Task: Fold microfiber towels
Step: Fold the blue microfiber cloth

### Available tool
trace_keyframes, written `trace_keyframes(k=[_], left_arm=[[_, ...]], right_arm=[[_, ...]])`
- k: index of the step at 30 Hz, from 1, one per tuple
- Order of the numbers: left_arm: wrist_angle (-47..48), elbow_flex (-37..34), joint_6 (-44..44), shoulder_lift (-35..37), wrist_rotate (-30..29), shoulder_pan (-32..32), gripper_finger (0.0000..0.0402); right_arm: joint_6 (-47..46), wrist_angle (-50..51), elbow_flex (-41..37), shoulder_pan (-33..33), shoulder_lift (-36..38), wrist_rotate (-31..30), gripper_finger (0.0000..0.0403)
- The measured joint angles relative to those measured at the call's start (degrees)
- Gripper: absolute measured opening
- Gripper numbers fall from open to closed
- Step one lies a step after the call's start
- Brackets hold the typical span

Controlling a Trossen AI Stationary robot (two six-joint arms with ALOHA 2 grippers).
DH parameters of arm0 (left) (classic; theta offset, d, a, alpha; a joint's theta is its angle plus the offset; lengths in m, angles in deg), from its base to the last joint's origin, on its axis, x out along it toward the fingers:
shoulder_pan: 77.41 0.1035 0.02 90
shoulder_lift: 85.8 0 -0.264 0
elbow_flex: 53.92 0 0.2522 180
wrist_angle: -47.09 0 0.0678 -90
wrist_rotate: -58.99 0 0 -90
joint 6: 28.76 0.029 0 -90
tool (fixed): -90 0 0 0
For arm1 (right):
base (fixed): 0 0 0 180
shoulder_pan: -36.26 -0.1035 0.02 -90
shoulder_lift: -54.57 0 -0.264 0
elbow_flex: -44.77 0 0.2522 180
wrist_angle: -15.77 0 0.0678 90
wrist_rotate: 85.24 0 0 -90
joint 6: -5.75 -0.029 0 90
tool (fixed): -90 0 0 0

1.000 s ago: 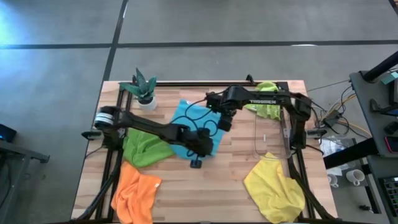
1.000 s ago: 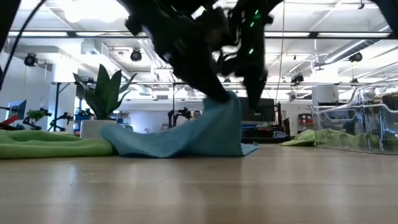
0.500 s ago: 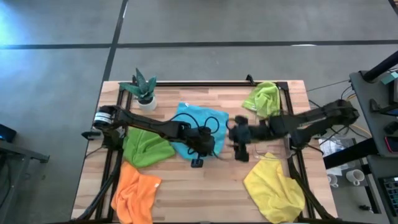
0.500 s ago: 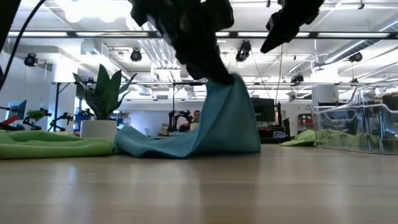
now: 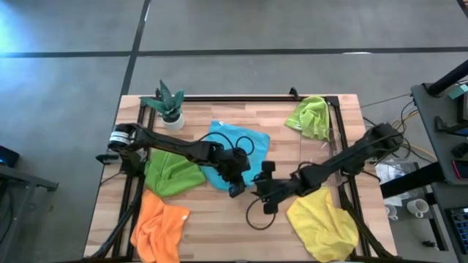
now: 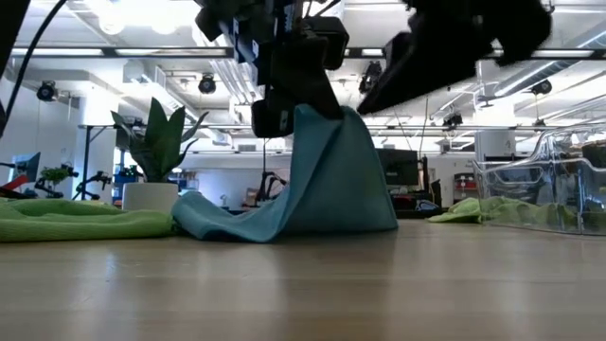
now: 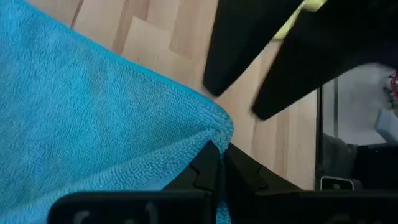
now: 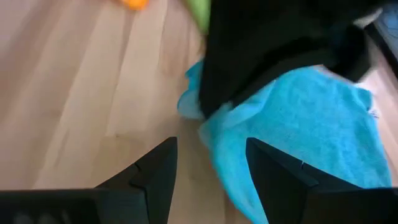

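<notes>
- Left hand [image 5: 235,177] sits over the middle of the light wooden slat table [image 5: 219,219], fingers pinched tight on one corner of the bright blue square microfiber towel [image 5: 232,146].
- Left wrist view: the pinched corner of the blue towel [image 7: 214,134] sits right at the closed fingertips [image 7: 208,163].
- Low view: that corner is lifted into a peak [image 6: 327,161]; the rest of the blue towel drapes down and trails on the table towards the plant.
- Right hand [image 5: 263,191] hovers just beside the left hand, on its right side, fingers [image 8: 155,171] spread moderately wide, holding nothing; blue towel [image 8: 298,130] lies just ahead of them.
- Darker green towel [image 5: 172,174] lies crumpled beside the blue one, under the left arm.
- Orange towel [image 5: 161,226] is bunched at the near left corner.
- Yellow towel [image 5: 322,219] is bunched near the right near corner.
- Lime green towel [image 5: 311,117] is heaped at the far right.
- Small green potted plant [image 5: 168,104] stands at the far left corner.
</notes>
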Motion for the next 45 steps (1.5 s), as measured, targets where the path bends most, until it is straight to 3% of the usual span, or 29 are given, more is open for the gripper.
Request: trace_keyframes(k=[6,11,14,19,24,26,29,32,34,38,45], left_arm=[[-2.5,-0.1,-2.8,-1.2,-0.3,0.0,0.0],[-3.4,-0.1,-2.7,-1.2,-2.6,0.2,0.0003],[-3.7,0.1,-1.8,-1.2,-2.9,0.3,0.0023],[-3.4,0.2,1.9,-0.6,-4.1,0.3,0.0077],[2.7,0.1,4.4,6.9,-3.9,-1.0,0.0112],[8.5,-0.6,5.6,10.9,-8.5,-3.1,0.0115],[14.7,-3.8,6.6,15.3,-21.9,-7.4,0.0116],[12.1,-9.4,6.7,17.7,-31.6,-11.0,0.0116],[5.5,-13.8,7.6,17.4,-36.3,-12.8,0.0116],[-6.2,-21.6,12.5,13.8,-41.9,-15.4,0.0116],[-4.3,-25.1,19.2,8.8,-43.2,-15.7,0.0117]], right_arm=[[1.9,-1.3,2.1,-0.7,-5.9,-10.2,0.0189],[2.0,-1.2,2.6,-0.5,-6.4,-11.2,0.0172],[1.3,-1.1,2.4,-0.3,-5.8,-10.4,0.0136],[-1.8,2.0,2.3,-0.1,-5.5,-10.1,0.003],[-5.7,8.3,2.3,0.1,-4.8,-10.3,0.0011],[-8.7,12.8,2.3,0.4,-3.3,-10.5,0.001],[-14.2,19.6,2.3,0.9,-0.3,-12.7,0.001],[-18.4,22.6,2.3,2.5,2.0,-13.7,0.0009],[-20.0,22.4,2.3,3.9,3.0,-12.9,0.0009],[-20.4,21.9,2.3,6.8,3.0,-8.9,0.0009],[-19.7,21.9,2.2,7.6,2.8,-6.8,0.0009]])
